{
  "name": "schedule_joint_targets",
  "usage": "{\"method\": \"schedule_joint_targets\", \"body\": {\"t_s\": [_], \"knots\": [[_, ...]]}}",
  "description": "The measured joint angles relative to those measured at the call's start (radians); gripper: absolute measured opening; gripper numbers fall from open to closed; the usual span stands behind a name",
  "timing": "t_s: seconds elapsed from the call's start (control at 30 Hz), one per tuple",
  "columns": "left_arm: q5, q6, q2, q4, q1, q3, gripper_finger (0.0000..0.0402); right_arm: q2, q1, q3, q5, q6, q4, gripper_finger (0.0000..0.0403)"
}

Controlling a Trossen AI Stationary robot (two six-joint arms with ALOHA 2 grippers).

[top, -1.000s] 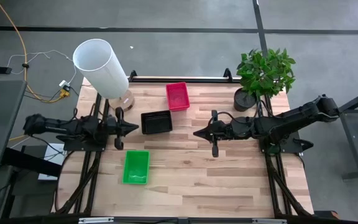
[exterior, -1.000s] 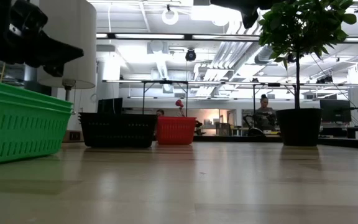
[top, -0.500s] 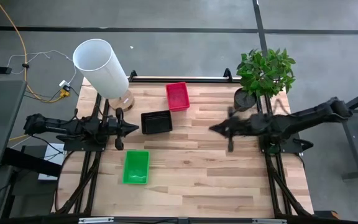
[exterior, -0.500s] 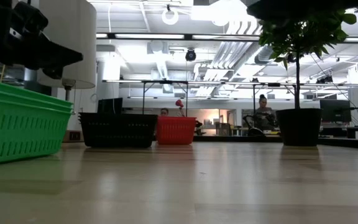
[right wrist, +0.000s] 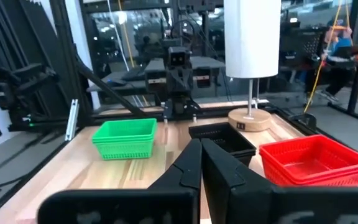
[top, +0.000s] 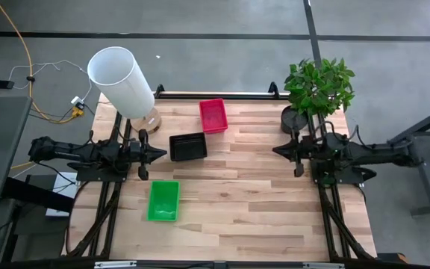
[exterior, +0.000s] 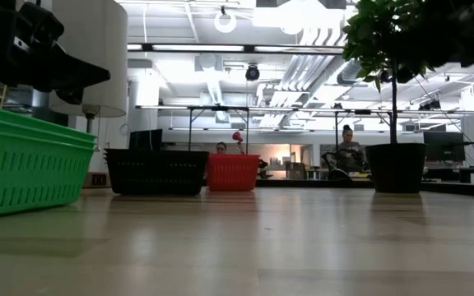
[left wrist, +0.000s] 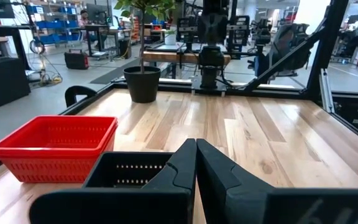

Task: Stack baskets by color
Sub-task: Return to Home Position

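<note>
The baskets appear sorted into three single-colour piles on the table (top: 237, 224), which is likely why nothing is being carried and both arms lie low along opposite table edges, each pointing inward as if parked. The left fingers (left wrist: 182, 169) are pressed together with no gap showing between them and nothing held. The black baskets (top: 188, 146) sit just ahead of their tips, close but apparently not touching. The red baskets (top: 213, 116) lie farther ahead and off to one side of those fingers, beside the black pile and apart from it. The green baskets (top: 163, 200) sit to the other side of the left fingers, near but clear of them. The right fingers (right wrist: 190, 163) are likewise closed flat against each other and empty, and all three piles lie well apart from them across the table, straight ahead in their own camera. The doubled rims on the red and green piles suggest nested baskets, though the count in each cannot be made out. The white cylinder (top: 122, 78) stands beyond the black pile as seen from the right fingers, and the potted plant (top: 318, 90) stands just beside the right arm. With each colour in its own pile and both sets of fingers empty, the sorting looks finished.
</note>
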Motion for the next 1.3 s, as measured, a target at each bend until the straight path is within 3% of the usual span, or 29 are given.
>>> {"method": "schedule_joint_targets", "body": {"t_s": [0.4, 0.53, 0.83, 1.3], "knots": [[0.0, 0.0, 0.0, 0.0, 0.0, 0.0, 0.0, -0.302, -0.066, -0.125, -0.052, 0.012, -0.167, 0.0], [0.0, 0.0, 0.0, 0.0, 0.0, 0.0, 0.0, -0.282, -0.065, -0.142, -0.04, 0.017, -0.17, 0.0], [0.0, 0.0, -0.002, 0.0, -0.001, 0.001, 0.0, -0.285, -0.065, -0.142, 0.033, -0.134, -0.173, 0.0], [0.003, 0.0, -0.002, -0.005, -0.016, 0.001, 0.0, -0.284, -0.065, -0.142, 0.033, -0.096, -0.173, 0.0]]}}
